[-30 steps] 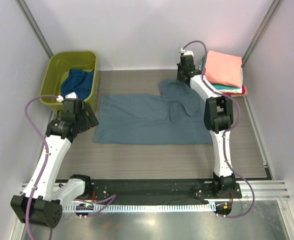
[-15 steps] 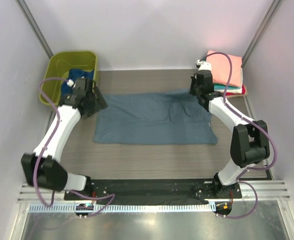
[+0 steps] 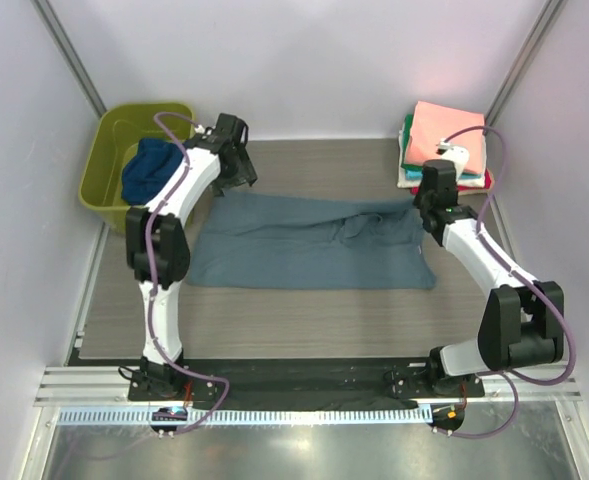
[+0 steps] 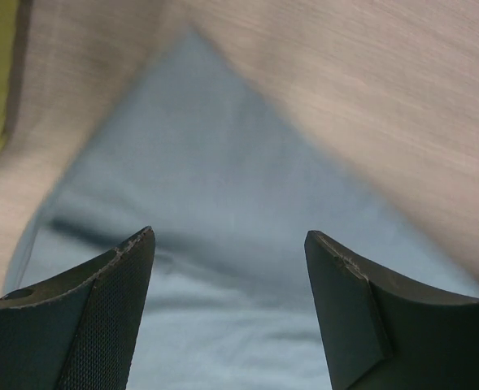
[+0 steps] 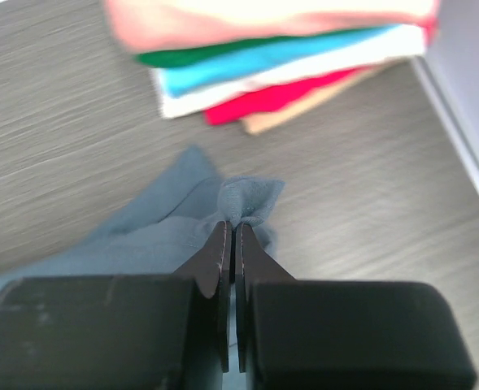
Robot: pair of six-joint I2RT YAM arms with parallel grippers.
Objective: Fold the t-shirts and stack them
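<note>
The grey-blue shirt [image 3: 309, 243] is lying spread out and wrinkly across the table [image 3: 274, 320]. The dark blue shirt [image 3: 149, 170] is sitting bunched up in the green tub [image 3: 109, 135]. The pink shirt [image 3: 452, 135] is lying folded on the teal shirt [image 5: 247, 61], the white shirt [image 5: 223, 88] and the red shirt [image 5: 263, 99].

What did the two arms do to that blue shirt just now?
The right hand, shut on a corner of the grey-blue shirt, pulled it rightward and nearer, flattening the bunched end. The left hand, open, swung to the shirt's far-left corner. The folded stack, the tub and the navy shirt inside stayed put.
</note>
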